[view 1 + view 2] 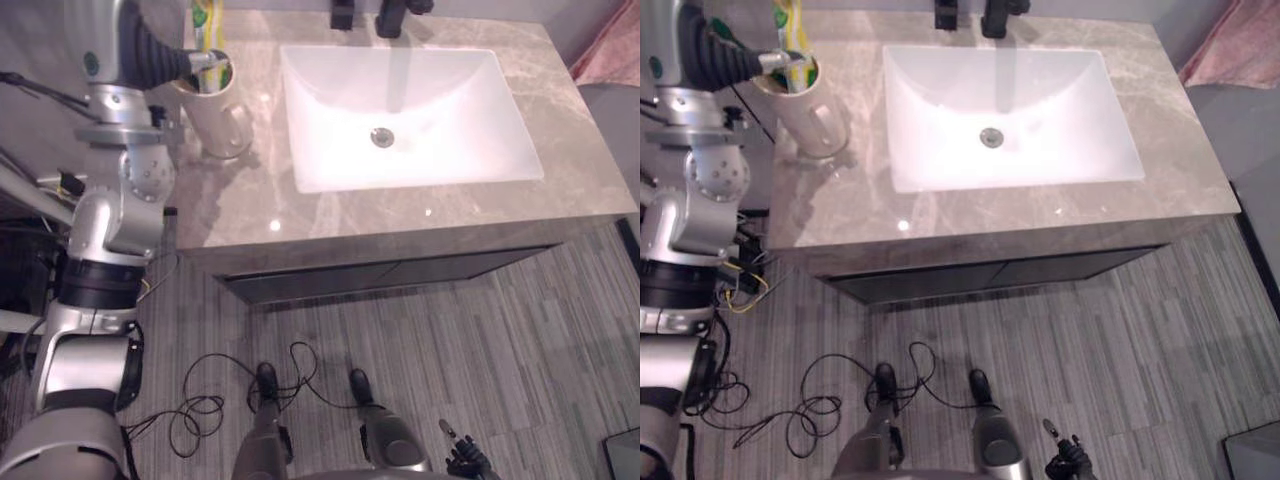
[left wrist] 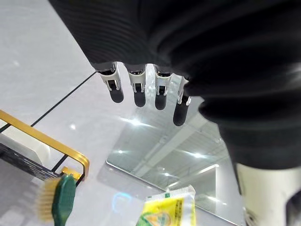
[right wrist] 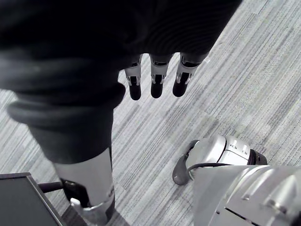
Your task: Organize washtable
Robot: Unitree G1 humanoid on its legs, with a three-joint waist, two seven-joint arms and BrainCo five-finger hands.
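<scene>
We hold our left hand point(image 1: 192, 63) raised at the rim of the cup point(image 1: 225, 118), fingers point(image 2: 137, 92) loosely straight, while our right hand point(image 1: 463, 462) hangs low over the floor point(image 1: 480, 330), its fingers relaxed.

1. Light falls from overhead. The white sink basin point(image 1: 410, 115) is the brightest area, washed almost featureless around the drain point(image 1: 382, 137).
2. The polished marble countertop point(image 1: 250, 200) carries pinpoint glints near its front edge and a soft reflection of the beige cup point(image 1: 222, 115).
3. The black faucet point(image 1: 395, 15) throws a pale grey streak down the basin.
4. The striped floor point(image 1: 450, 330) is dimmer and evenly lit, with a dark band under the counter's overhang.
5. In the left wrist view, the mirror point(image 2: 188, 165) reflects bright ceiling lamps, and the ribbed cover of the left hand point(image 2: 138, 92) is near-black.
</scene>
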